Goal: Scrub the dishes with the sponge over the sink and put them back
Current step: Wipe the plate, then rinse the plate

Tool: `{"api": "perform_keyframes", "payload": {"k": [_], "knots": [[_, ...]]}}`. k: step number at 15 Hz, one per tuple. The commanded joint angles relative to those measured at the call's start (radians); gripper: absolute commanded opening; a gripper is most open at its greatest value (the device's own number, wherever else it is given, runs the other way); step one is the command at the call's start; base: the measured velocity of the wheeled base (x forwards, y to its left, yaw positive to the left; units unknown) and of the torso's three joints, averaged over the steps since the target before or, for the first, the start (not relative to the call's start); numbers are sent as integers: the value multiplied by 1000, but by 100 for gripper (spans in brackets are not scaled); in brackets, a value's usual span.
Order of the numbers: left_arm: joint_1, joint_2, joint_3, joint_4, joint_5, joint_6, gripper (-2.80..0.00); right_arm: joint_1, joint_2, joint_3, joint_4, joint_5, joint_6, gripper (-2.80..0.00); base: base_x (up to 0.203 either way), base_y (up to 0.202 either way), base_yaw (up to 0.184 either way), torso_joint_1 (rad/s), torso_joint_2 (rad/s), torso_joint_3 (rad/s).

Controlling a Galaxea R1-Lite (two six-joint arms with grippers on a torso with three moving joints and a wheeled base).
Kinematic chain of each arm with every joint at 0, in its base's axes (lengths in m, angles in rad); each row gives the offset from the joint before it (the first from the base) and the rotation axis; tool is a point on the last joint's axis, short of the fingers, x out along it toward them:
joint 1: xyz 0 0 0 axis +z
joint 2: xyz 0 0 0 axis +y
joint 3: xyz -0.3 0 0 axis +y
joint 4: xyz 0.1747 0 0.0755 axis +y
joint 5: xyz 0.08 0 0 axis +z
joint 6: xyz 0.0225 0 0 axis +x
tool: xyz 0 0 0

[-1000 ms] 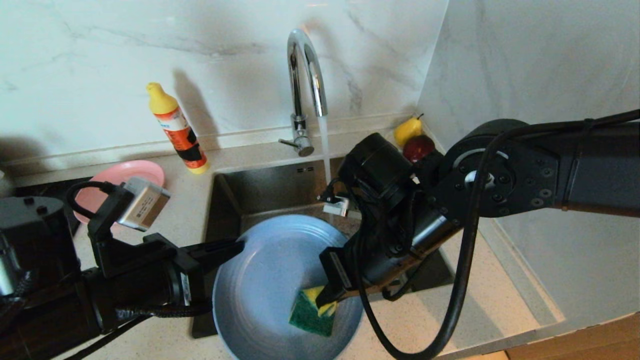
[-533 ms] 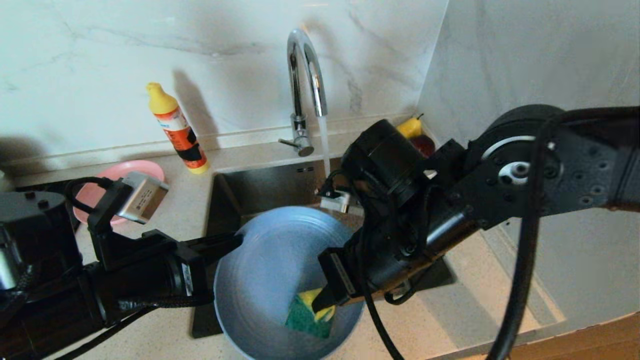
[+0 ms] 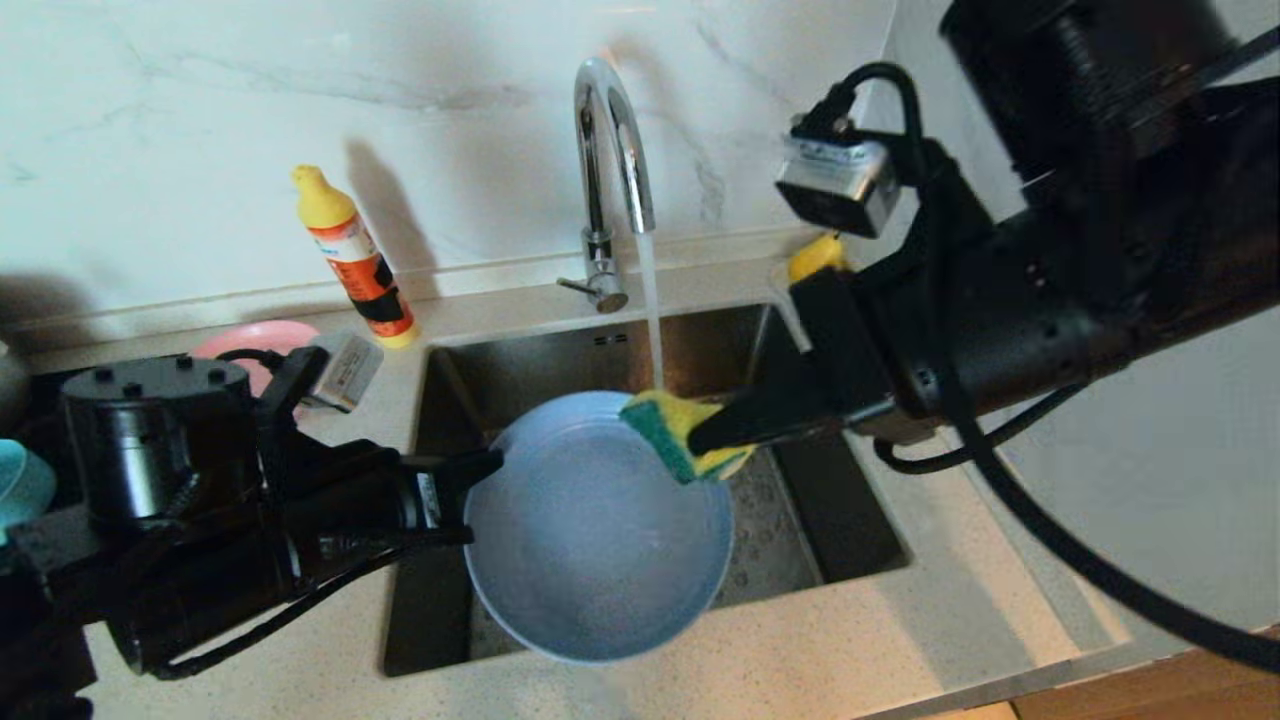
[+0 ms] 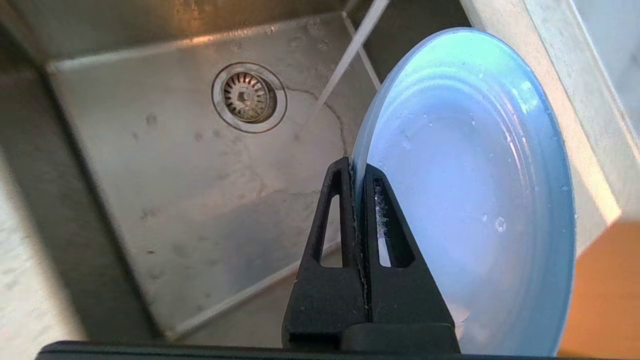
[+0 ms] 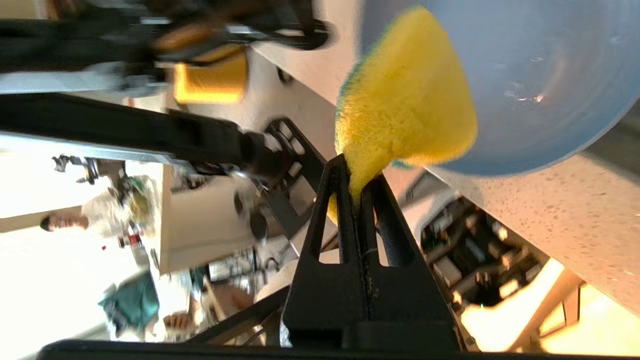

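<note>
My right gripper (image 3: pixel 705 440) is clamped on the sponge (image 3: pixel 672 430), lifted above the plate's (image 3: pixel 600 530) far rim, clear of the tap's (image 3: pixel 610 130) stream; my left gripper (image 3: pixel 480 470) pinches its left rim over the sink (image 3: pixel 520 360). The plate face lies toward me, below the sponge.

Quick tally, using the sink (image 3: pixel 620 350) as the reference. Two plates: one pale-blue plate (image 3: pixel 590 545) over the sink, one pink plate (image 3: pixel 250 340) on the surface off to the sink's left. One sponge (image 3: pixel 675 430) over the sink's back half. One tap (image 3: pixel 610 170) behind the sink, one drain strainer (image 4: pixel 248 96) in its floor. One yellow-capped bottle (image 3: pixel 355 255) at the sink's back-left corner. One yellow pear (image 3: pixel 815 255) at the back-right corner. Something teal (image 3: pixel 20 480) far left, partly cut off.
</note>
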Motion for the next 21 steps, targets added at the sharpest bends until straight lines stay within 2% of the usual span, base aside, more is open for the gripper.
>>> {"api": "perform_keyframes", "payload": {"k": [1,5,12,18,21], "knots": [[1,105,-60,-4,9,-20,-280,-14,-110,-1,5,4,5,-280,0,0,0,0,0,0],[1,269,-175,-5,50,-63,-280,-87,-154,59,43,4,5,-280,0,0,0,0,0,0],[0,512,-424,-55,52,-74,-280,-144,-196,219,34,10,4,-280,0,0,0,0,0,0],[0,581,-558,-42,48,-75,-280,-153,-209,306,-37,9,5,-280,0,0,0,0,0,0],[0,588,-564,-44,48,-76,-280,-153,-213,317,-43,9,4,-280,0,0,0,0,0,0]]}}
